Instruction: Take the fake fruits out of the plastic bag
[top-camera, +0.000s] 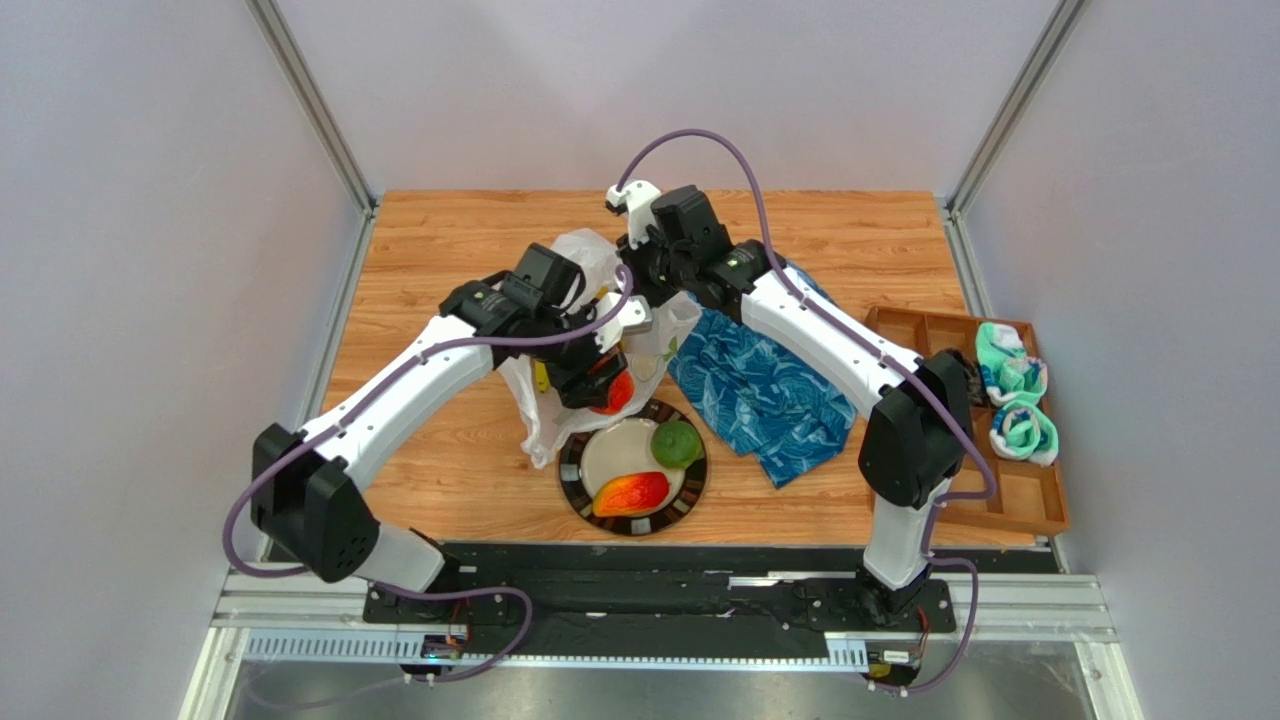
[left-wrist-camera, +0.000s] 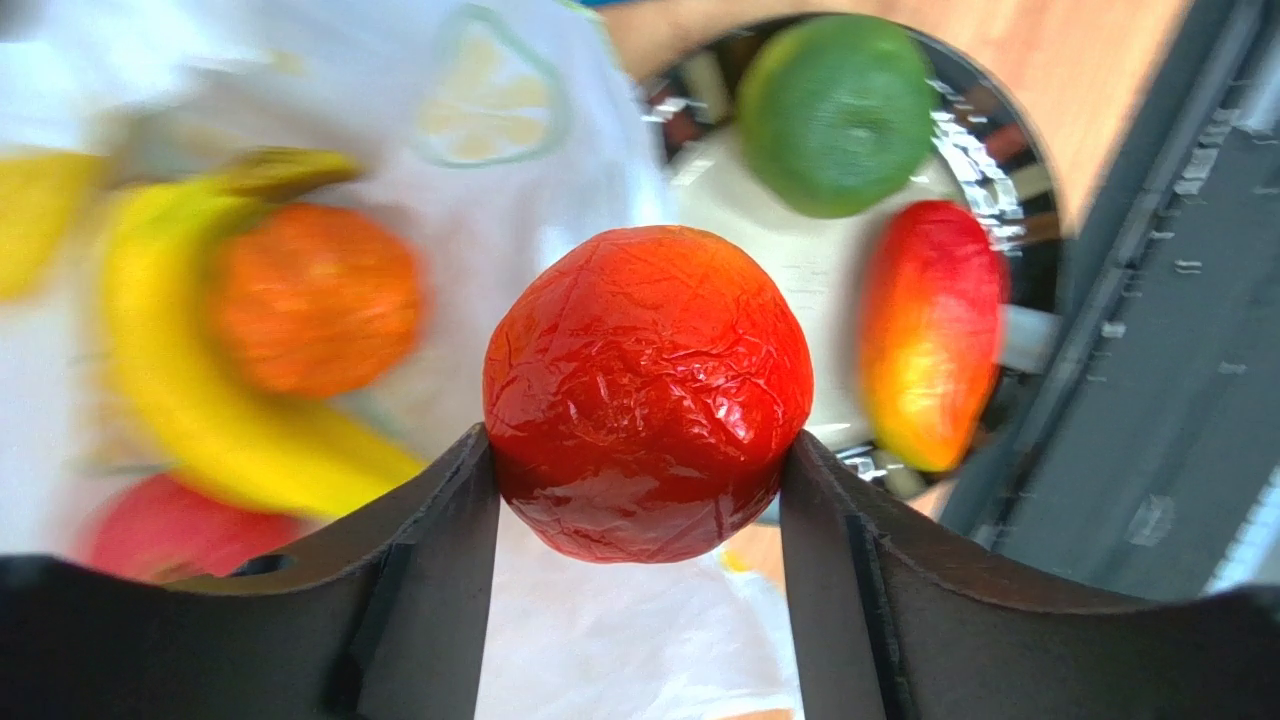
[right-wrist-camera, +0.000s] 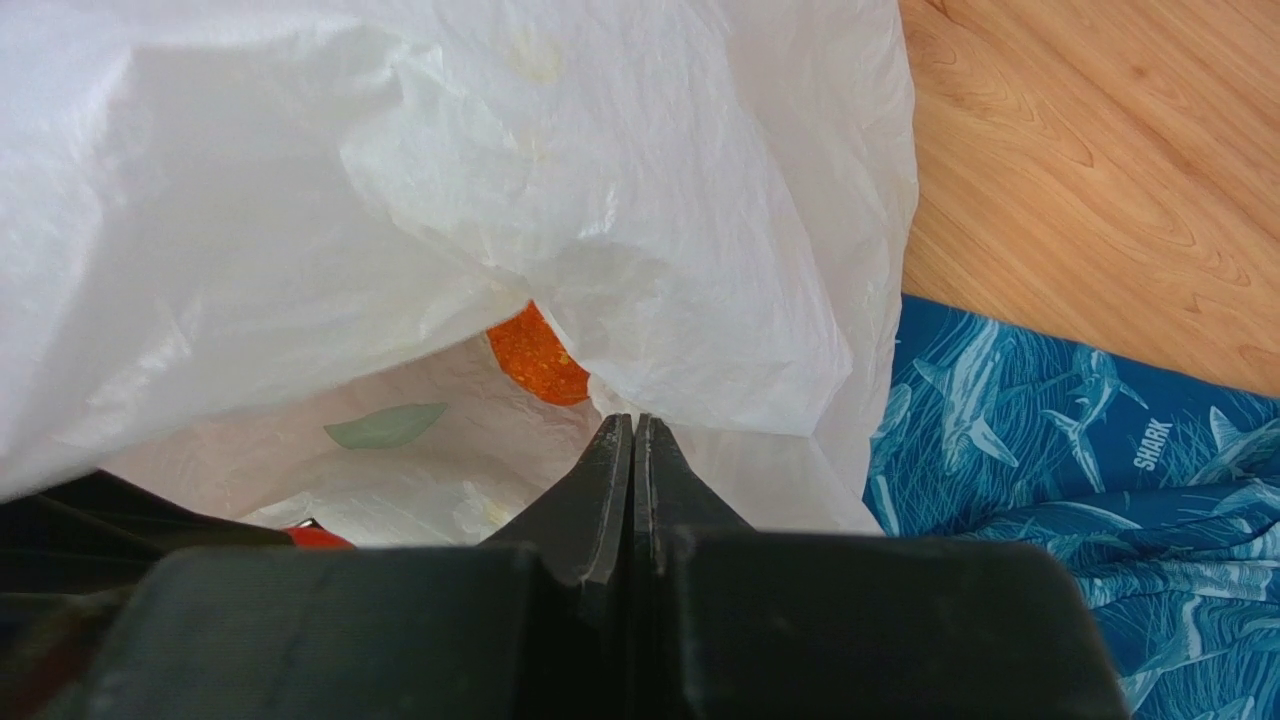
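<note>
Top external view: the left arm stretches diagonally from its base toward the table's middle, wrist bent down over the plastic bag (top-camera: 529, 413) beside the plate (top-camera: 576, 488). The left gripper (left-wrist-camera: 639, 450) clasps a red round fruit (left-wrist-camera: 646, 375) between both fingers, above the bag's mouth, where a banana bunch (left-wrist-camera: 196, 405) and an orange fruit (left-wrist-camera: 313, 297) lie. The right arm folds at its elbow and reaches back-left; the right gripper (right-wrist-camera: 633, 428) has its fingers pressed together, pinching the bag's edge. A green fruit (top-camera: 676, 443) and a mango (top-camera: 631, 492) rest on the plate.

left pincer (left-wrist-camera: 637, 458) clasping red fruit (left-wrist-camera: 646, 375), right pincer (right-wrist-camera: 631, 425) pinched shut on plastic bag (right-wrist-camera: 451, 165)
</note>
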